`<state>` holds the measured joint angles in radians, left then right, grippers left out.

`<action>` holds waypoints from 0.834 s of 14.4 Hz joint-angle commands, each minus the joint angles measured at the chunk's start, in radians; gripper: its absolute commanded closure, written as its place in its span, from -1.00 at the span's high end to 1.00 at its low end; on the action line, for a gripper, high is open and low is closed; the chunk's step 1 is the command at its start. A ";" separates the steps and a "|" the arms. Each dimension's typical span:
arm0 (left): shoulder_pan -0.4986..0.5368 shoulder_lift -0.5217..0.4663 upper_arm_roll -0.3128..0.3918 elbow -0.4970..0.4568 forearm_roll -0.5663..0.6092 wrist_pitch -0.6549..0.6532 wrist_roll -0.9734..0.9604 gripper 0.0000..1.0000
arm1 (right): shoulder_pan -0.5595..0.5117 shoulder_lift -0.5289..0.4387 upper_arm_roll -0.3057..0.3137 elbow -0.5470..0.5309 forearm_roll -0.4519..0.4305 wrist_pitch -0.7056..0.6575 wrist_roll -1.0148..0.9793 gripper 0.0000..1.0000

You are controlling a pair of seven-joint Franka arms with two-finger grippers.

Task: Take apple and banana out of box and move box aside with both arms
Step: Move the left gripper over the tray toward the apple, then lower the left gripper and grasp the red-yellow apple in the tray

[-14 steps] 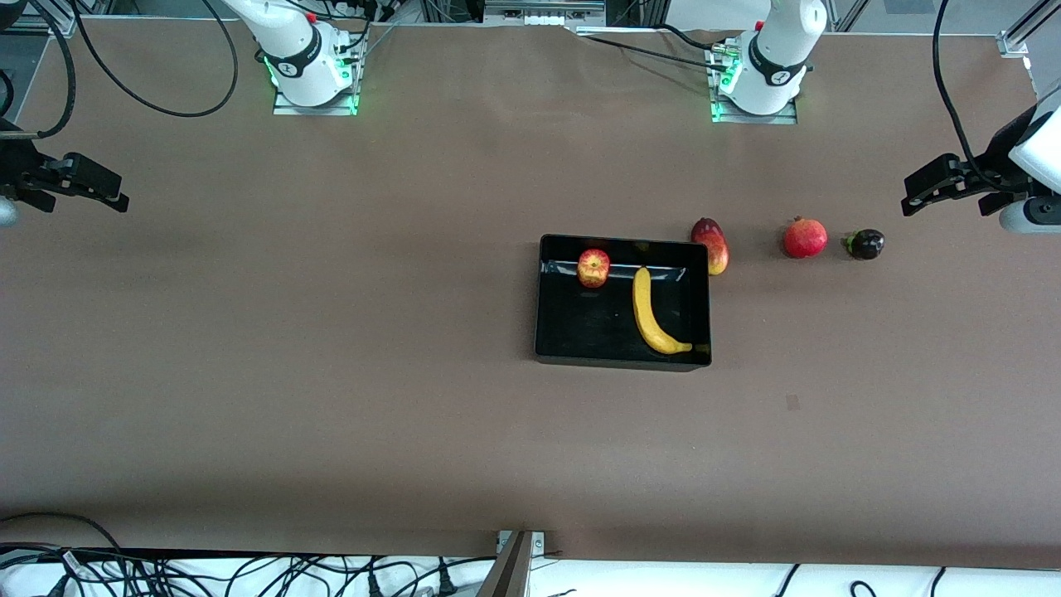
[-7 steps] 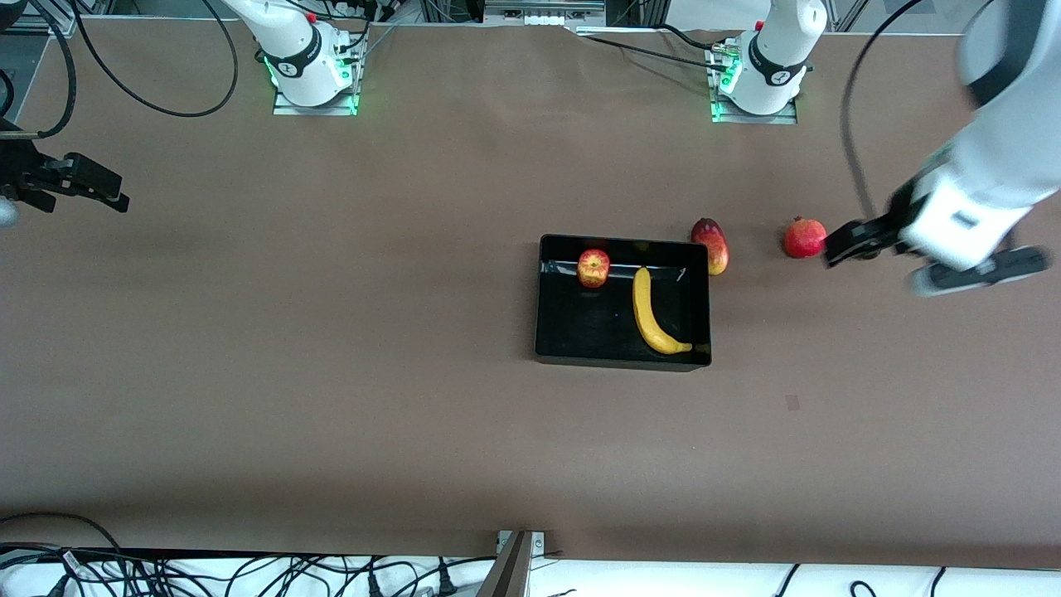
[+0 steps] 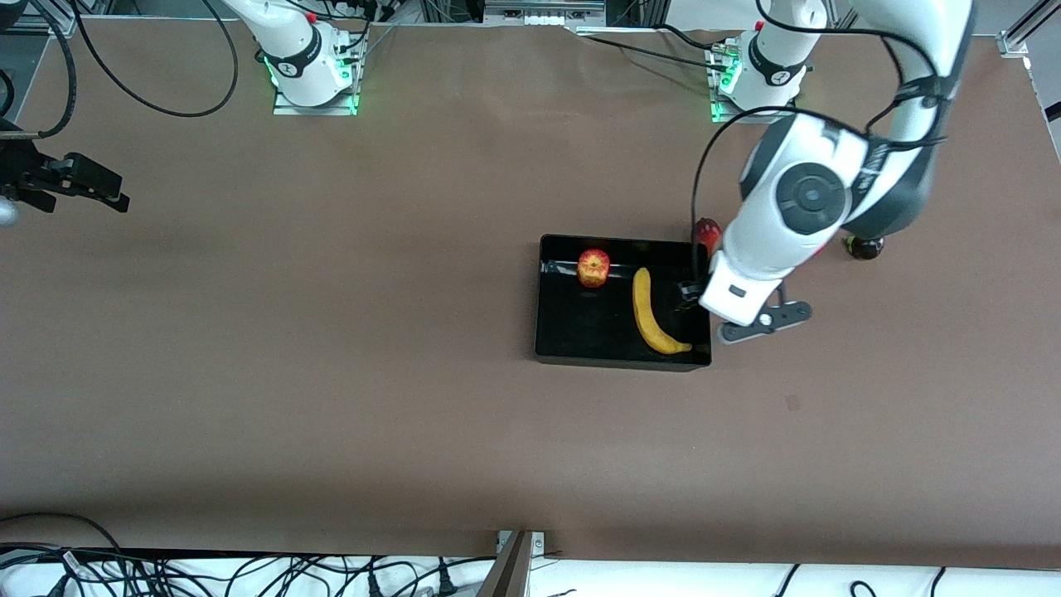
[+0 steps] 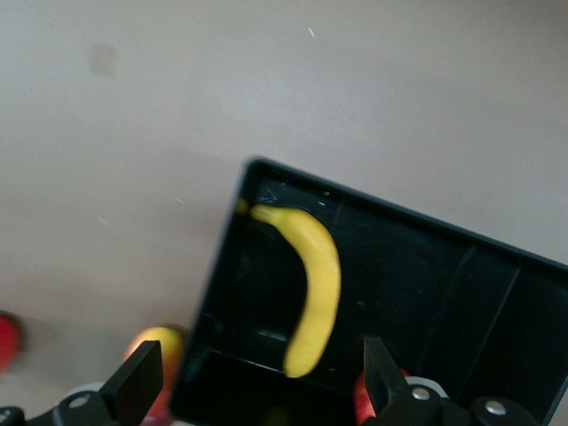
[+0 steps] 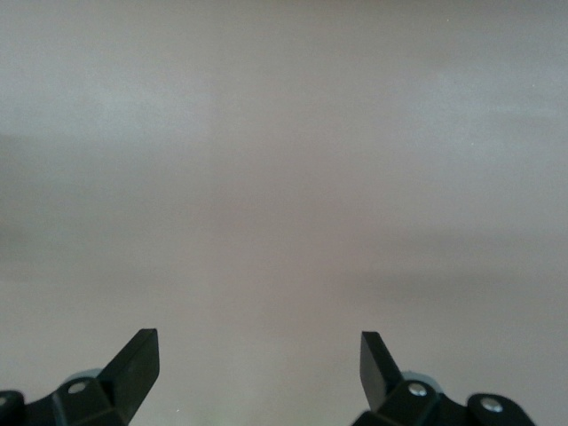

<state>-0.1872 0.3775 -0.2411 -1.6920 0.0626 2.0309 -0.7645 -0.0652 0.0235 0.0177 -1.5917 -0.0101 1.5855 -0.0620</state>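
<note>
The black box (image 3: 539, 300) stands mid-table and holds the apple (image 3: 593, 267) at its corner farthest from the front camera and the banana (image 3: 651, 315) along its left-arm end. My left gripper (image 3: 690, 295) hangs open and empty over the box's wall at that end, mostly hidden under its wrist. In the left wrist view its fingers (image 4: 138, 382) straddle the box (image 4: 426, 284), with the banana (image 4: 315, 284) between them and a red edge of the apple (image 4: 358, 395) by one finger. My right gripper (image 3: 83, 186) waits open and empty over bare table at the right arm's end (image 5: 257, 355).
A mango (image 3: 706, 230) lies against the box's corner on the left arm's side, partly under the left arm; it shows in the left wrist view (image 4: 164, 342). A dark purple fruit (image 3: 866, 245) lies farther toward the left arm's end. The pomegranate (image 4: 4, 342) is covered by the arm in the front view.
The left arm has swung in from the table's end, over the purple fruit and pomegranate, to the box's end wall. The right arm has not moved.
</note>
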 commanded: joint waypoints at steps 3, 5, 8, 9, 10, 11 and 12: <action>-0.034 0.060 -0.064 -0.112 0.023 0.216 -0.168 1.00 | 0.001 0.004 -0.001 0.013 0.005 -0.004 0.005 1.00; -0.061 0.093 -0.069 -0.117 0.023 0.241 -0.214 1.00 | 0.001 0.004 0.001 0.013 0.005 -0.004 0.005 1.00; -0.107 0.139 -0.069 -0.132 0.023 0.302 -0.292 1.00 | 0.001 0.004 0.001 0.013 0.005 -0.004 0.005 1.00; -0.116 0.144 -0.069 -0.138 0.023 0.314 -0.311 1.00 | 0.001 0.004 -0.001 0.013 0.005 -0.004 0.005 1.00; -0.126 0.155 -0.069 -0.149 0.023 0.331 -0.323 1.00 | 0.001 0.004 0.001 0.013 0.005 -0.004 0.007 1.00; -0.130 0.161 -0.069 -0.161 0.023 0.356 -0.325 1.00 | 0.001 0.004 0.001 0.013 0.005 -0.004 0.005 1.00; -0.139 0.172 -0.069 -0.175 0.023 0.379 -0.325 1.00 | 0.001 0.004 0.001 0.013 0.005 -0.004 0.007 1.00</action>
<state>-0.3129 0.5419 -0.3127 -1.8363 0.0629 2.3615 -1.0585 -0.0652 0.0237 0.0177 -1.5917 -0.0101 1.5855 -0.0620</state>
